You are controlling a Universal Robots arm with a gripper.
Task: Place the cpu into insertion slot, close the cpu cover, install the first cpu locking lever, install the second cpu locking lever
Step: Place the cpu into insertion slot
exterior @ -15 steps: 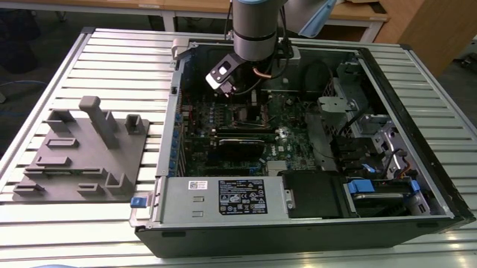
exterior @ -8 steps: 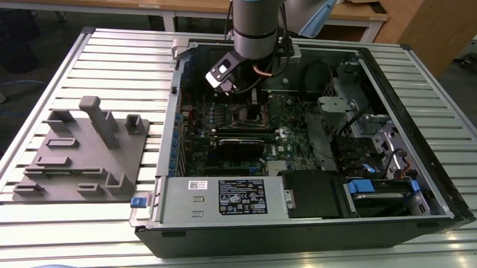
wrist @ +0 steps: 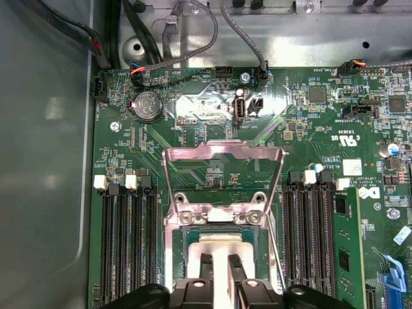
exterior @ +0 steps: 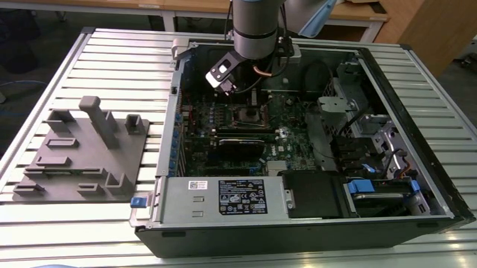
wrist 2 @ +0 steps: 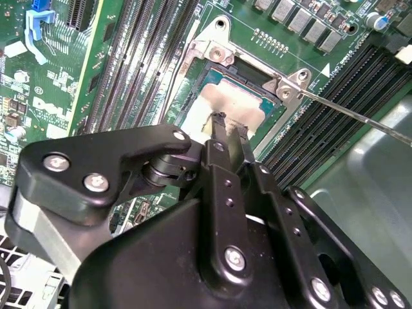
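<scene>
The cpu [wrist: 220, 241] lies flat in the insertion slot [wrist: 171, 252], its silver top [wrist 2: 219, 100] showing in both wrist views. The cpu cover [wrist: 222, 153] is swung back off the slot, with green board visible through its window. My gripper [wrist: 220, 261] hangs just above the cpu, open by a narrow gap, with nothing between its fingertips [wrist 2: 219, 119]. A thin locking lever [wrist 2: 360, 119] sticks out from a corner of the slot, unlatched. In the exterior view the gripper [exterior: 244, 95] sits inside the open computer case, over the slot [exterior: 249, 115].
Black memory slots [wrist: 125, 244] flank the socket on both sides. Cables [wrist: 244, 32] run along the case wall beyond the board. A grey fixture plate [exterior: 82, 151] lies on the slatted table at the exterior view's left. The power supply [exterior: 223, 195] fills the case's near end.
</scene>
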